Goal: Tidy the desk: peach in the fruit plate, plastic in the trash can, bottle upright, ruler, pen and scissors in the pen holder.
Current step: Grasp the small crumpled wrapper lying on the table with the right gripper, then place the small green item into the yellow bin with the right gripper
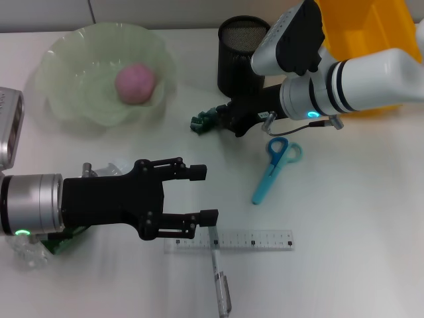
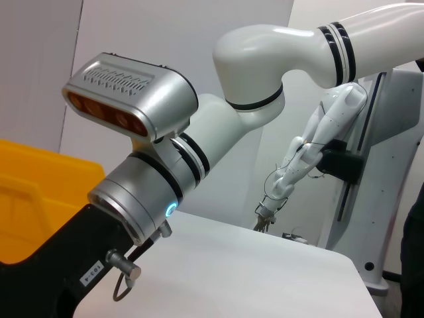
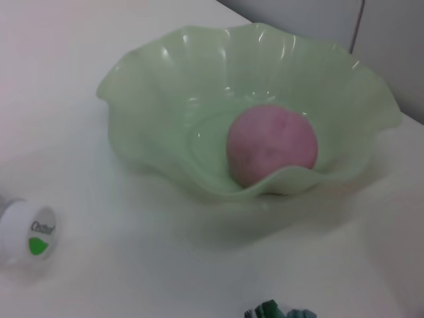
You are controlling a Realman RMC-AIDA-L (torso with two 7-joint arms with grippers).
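Note:
A pink peach point(image 1: 136, 83) lies in the pale green fruit plate point(image 1: 66, 73) at the back left; both also show in the right wrist view, peach point(image 3: 271, 144) and plate point(image 3: 165, 86). My right gripper point(image 1: 222, 119) is right beside a crumpled green plastic piece point(image 1: 201, 121), in front of the black mesh pen holder point(image 1: 237, 50). Blue scissors point(image 1: 273, 169) lie to the right of centre. A clear ruler point(image 1: 252, 240) and a pen point(image 1: 220, 281) lie at the front. My left gripper point(image 1: 202, 194) is open and empty, just above the ruler's left end. A clear bottle point(image 1: 30, 250) lies on its side under the left arm.
A yellow bin point(image 1: 371, 33) stands at the back right behind the right arm; it also shows in the left wrist view point(image 2: 33, 199). A grey device point(image 1: 10, 126) sits at the left edge. The bottle's white cap point(image 3: 26, 235) shows in the right wrist view.

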